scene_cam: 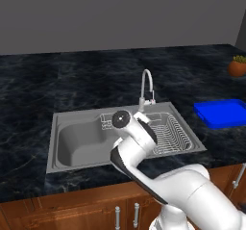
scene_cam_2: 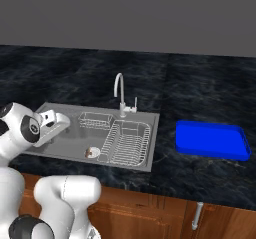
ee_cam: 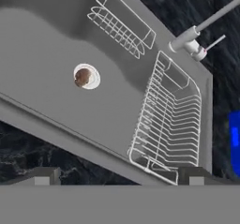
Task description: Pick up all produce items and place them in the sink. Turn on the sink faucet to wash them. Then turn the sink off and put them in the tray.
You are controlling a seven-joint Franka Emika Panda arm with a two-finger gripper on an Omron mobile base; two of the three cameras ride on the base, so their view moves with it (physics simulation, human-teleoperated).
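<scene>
The brown produce lump (ee_cam: 82, 77) sits on the drain of the sink (ee_cam: 42, 45), well beyond the jaws and off toward one fingertip. The gripper (ee_cam: 118, 176) hovers above — jaws spread wide, holding and touching nothing — with the wire rack (ee_cam: 168, 120) ahead of the other fingertip.

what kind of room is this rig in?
A kitchen, simulated by the look of it: a steel sink with a gooseneck faucet and wire rack set in a dark marble-look counter, with wooden cabinets underneath.
</scene>
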